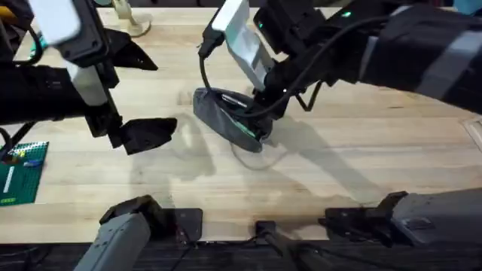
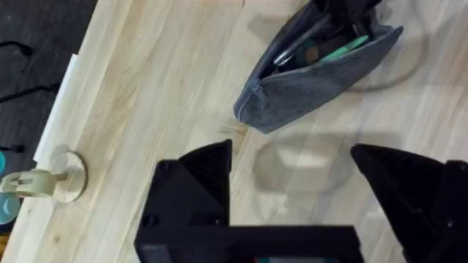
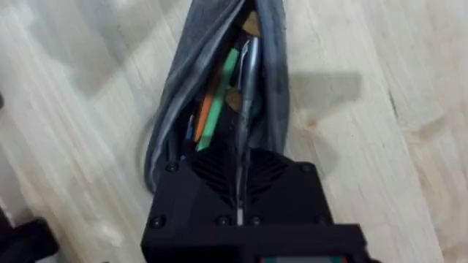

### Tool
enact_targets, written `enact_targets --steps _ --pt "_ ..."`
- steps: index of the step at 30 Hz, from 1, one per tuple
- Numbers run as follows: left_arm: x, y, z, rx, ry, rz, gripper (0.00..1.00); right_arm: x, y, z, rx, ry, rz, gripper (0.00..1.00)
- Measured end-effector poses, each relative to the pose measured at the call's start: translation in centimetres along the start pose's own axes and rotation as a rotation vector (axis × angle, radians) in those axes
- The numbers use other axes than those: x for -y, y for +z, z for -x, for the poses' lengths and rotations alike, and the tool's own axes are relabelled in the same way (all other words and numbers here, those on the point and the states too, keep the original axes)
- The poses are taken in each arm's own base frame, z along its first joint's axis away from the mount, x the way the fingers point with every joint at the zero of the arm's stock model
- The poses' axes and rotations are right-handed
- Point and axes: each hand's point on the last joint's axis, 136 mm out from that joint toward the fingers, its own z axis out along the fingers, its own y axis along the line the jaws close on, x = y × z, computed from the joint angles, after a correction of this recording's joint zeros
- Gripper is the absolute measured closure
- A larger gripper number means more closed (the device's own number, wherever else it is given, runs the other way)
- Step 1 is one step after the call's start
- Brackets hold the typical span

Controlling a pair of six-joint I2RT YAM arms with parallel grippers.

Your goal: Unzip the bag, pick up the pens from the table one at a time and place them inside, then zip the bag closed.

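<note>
Two arms over your table point(image 1: 361, 173), pale butcher-block planks, lit evenly, with soft shadows at 5 o'clock of the bag. Beyond the far edge the room is dark; a tan peg-like object point(image 1: 132, 21) stands at the table's 11 o'clock edge, and a green studded plate point(image 1: 21, 172) lies at the 9 o'clock edge.

Task item: the grey felt bag point(image 1: 226, 117) lies near the table's centre, slightly toward 12 o'clock, long axis running 10 to 4 o'clock, zipper open. In your right wrist view the mouth gapes and the pens point(image 3: 219, 102) lie inside: an orange one, a green one, a silver-grey one alongside.

Your right gripper point(image 1: 265, 102) reaches in from 2 o'clock and sits over the bag at its 3 o'clock side. The right wrist view shows its fingers point(image 3: 219, 172) drawn together at the bag's mouth, with the silver pen's line running into the seam between them; whether they pinch the pen, you cannot tell.

Your left gripper point(image 1: 147, 134) hangs at 9 o'clock of the bag, near but apart, fingers point(image 2: 205, 164) spread wide and holding nothing, bare wood between them.

Open room: broad bare wood from 3 through 6 o'clock of the bag down to the near edge; the strip between bag and left gripper is narrow. A thin curved cable shadow lies on the wood at the bag's 5 o'clock end.
</note>
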Motion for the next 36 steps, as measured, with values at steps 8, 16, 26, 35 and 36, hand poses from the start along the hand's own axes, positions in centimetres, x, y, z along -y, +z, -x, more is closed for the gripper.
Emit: enact_targets --steps 8,16,26,35,36 --pt "0.2 0.0 0.0 -0.001 -0.005 -0.008 0.008 0.9 4.0 0.6 -0.007 0.051 0.005 0.967" --pt "0.2 0.0 0.0 -0.001 -0.005 -0.008 0.008 1.2 4.8 0.9 0.004 0.136 0.002 0.726" --pt "0.2 0.0 0.0 -0.001 -0.004 -0.008 0.008 0.8 3.9 1.4 0.026 0.152 0.011 0.005" --pt "0.0 0.1 -0.1 0.000 0.002 -0.004 0.009 0.7 -3.1 4.5 0.218 0.184 -0.047 0.004" --pt "-0.1 0.2 -0.2 -0.002 -0.002 -0.009 0.011 0.7 -3.8 4.8 0.239 0.201 -0.051 0.004"
